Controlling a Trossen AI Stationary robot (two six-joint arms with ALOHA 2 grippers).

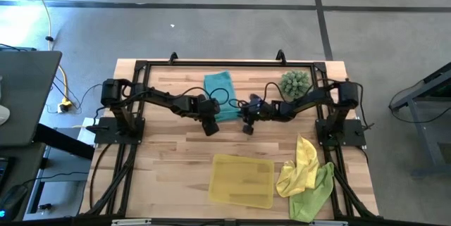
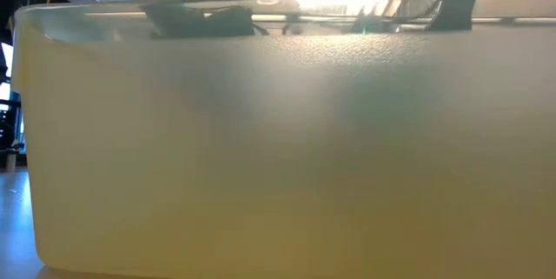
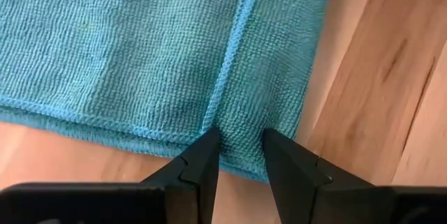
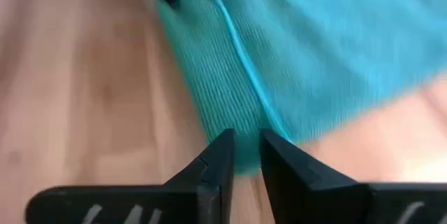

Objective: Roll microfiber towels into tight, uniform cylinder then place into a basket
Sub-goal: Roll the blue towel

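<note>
where the table's near edge meets the low camera, the yellow basket (image 1: 242, 180) sits so close that its cloudy, see-through wall (image 2: 278, 140) fills almost the whole low view, with only dark bits of the arms showing above its rim. just to the right of the basket in the high view lie two of the microfiber towels in a loose heap, the yellow towel (image 1: 301, 166) draped partly over the lime green towel (image 1: 313, 194), both crumpled and touching each other at the table's right near corner.

farther back, toward the middle of the table, the two arms reach in from either side and meet at the near edge of the teal towel (image 1: 220, 93), which lies flat with one strip folded over along a stitched hem. the left gripper (image 3: 241, 151) has its fingers a little apart, straddling a narrow bit of the cloth's near edge; whether they actually pinch it i cannot tell. the right gripper (image 4: 246, 147) is at the towel's near right corner, fingers close together with a thin gap over the cloth edge.

beyond the right gripper, near the far right of the table, stands a spiky green ball plant (image 1: 294, 82).
</note>
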